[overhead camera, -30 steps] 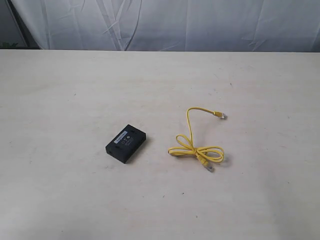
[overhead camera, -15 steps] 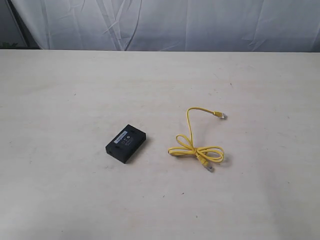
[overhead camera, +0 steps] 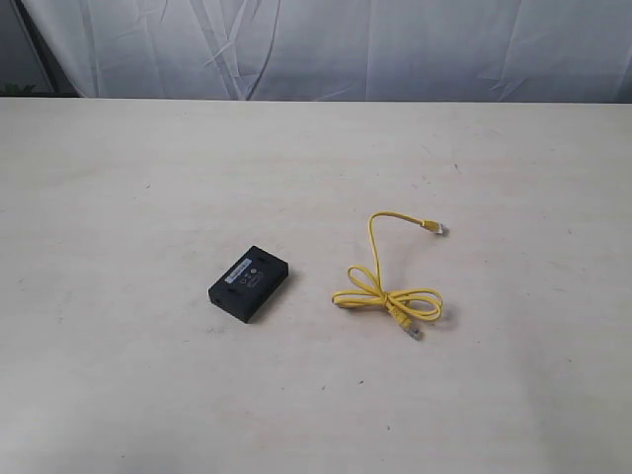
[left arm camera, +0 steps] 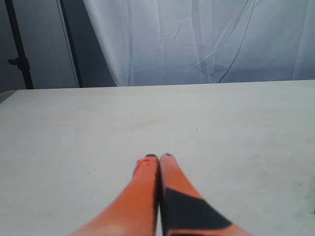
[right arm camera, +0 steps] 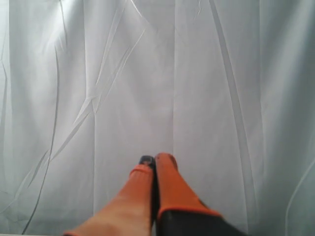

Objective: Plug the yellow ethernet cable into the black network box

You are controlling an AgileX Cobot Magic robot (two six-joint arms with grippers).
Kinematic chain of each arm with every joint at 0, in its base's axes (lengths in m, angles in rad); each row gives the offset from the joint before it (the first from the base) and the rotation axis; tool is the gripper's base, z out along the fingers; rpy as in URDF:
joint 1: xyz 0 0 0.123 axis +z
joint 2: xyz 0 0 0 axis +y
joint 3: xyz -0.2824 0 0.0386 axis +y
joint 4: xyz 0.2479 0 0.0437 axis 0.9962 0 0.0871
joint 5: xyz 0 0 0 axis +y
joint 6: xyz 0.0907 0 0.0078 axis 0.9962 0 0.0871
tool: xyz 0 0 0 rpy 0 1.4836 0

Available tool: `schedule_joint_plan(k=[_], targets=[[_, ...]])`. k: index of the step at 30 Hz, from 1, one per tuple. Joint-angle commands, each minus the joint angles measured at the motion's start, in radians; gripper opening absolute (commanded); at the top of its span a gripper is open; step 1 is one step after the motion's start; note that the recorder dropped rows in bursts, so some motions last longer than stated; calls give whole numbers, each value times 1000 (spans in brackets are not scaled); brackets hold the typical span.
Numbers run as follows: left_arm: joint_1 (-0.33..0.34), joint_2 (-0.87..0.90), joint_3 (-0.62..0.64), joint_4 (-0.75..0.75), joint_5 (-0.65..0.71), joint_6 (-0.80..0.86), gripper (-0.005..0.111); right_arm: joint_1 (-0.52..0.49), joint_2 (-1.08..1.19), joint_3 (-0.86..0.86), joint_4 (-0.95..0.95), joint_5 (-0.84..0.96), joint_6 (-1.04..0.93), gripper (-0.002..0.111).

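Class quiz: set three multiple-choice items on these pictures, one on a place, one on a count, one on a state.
1. In the exterior view, the yellow ethernet cable lies: A) on the black network box; B) right of it, apart; C) left of it.
2. How many clear plugs show on the cable? A) one; B) two; C) three.
3. The left gripper is: A) shut, empty; B) open; C) shut on the cable.
Answers: B, a bare gap of table separates them; B, one at each end; A, its orange fingers meet with nothing between.
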Motion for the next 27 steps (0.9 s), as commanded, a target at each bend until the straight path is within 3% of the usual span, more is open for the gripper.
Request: schedule_joint_plan(k=[1,20,27], targets=[[2,-6,3,-6,-3,-3,0,-6,-6,-40,0,6,-23,0],[2,-6,3,-6,-3,-3,0,-6,323,-356,0,158,-34,0],[2,-6,3,-6,-3,-3,0,-6,433,-374,0,185,-32,0]])
